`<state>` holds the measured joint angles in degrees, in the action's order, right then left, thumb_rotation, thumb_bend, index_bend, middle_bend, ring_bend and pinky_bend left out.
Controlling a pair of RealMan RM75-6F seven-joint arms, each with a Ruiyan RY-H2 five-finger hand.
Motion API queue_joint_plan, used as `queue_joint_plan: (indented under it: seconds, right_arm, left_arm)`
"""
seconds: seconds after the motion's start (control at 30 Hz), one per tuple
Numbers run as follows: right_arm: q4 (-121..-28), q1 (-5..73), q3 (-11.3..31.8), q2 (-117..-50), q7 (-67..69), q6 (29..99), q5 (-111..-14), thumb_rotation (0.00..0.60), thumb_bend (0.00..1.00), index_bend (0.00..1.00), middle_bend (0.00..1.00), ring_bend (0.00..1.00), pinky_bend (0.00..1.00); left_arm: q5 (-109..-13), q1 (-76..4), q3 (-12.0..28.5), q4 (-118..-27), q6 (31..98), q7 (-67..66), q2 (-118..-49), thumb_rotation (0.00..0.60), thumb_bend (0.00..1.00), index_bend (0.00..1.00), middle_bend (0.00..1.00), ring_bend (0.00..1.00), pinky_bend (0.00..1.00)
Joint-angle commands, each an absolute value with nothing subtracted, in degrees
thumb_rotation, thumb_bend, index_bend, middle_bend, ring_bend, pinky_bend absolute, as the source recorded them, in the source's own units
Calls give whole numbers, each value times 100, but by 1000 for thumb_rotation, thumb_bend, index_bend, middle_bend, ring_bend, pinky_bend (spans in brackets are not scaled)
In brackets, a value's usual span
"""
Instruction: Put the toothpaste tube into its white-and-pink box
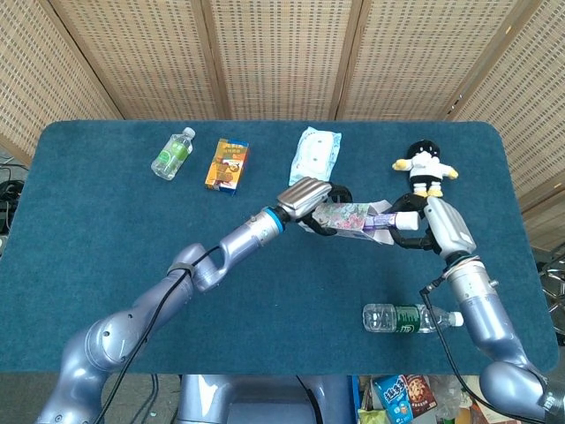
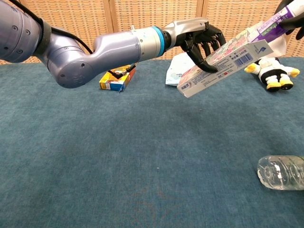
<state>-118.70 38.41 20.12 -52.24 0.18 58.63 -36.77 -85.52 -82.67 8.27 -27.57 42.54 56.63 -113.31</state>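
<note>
- Left hand grips the box in the air, tilted up toward the right hand.
- Right hand pinches the toothpaste tube, whose end sits in the box's open mouth.

left hand: fingers curled, gripping, raised | right hand: fingers closed, gripping, facing left

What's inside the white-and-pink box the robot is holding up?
The purple toothpaste tube is partly inside the white-and-pink box, entering at its open end. The right hand holds the tube's outer end; the left hand grips the box. How far in the tube reaches is hidden by the cardboard.
</note>
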Motion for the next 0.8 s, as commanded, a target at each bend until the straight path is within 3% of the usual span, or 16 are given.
queue_joint_plan:
  seconds: [0.03, 0.23, 0.63, 0.73, 0.8]
  right_arm:
    - [-11867, 3837, 1950, -5293, -199, 6076, -3894, 600, 710, 659, 594, 421, 404]
    - [-11911, 3857, 1878, -5300, -589, 6321, -4104, 600, 709, 659, 593, 421, 404]
    - [-11890, 3947, 1826, -5223, -1104, 6416, -4280, 600, 709, 659, 576, 422, 404]
    - [-11898, 3994, 1819, -5190, -1197, 6355, -4250, 600, 709, 643, 523, 417, 404]
    - [-11947, 4059, 1777, -5107, -1351, 6223, -4260, 600, 662, 504, 387, 343, 385]
  left_arm:
    - [-8439, -8220, 953, -2710, 4321, 5869, -11461, 600, 320, 431, 413, 364, 416]
    - [-8128, -8196, 1323, -2612, 4390, 6325, -11755, 600, 321, 432, 413, 364, 416]
    - [-8180, -8230, 1352, -2509, 4438, 6537, -11958, 600, 321, 434, 413, 364, 416]
    - [-8168, -8240, 1385, -2502, 4472, 6564, -11984, 600, 321, 434, 413, 364, 416]
    - [-8128, -8256, 1453, -2504, 4517, 6605, -12019, 600, 321, 434, 413, 364, 416]
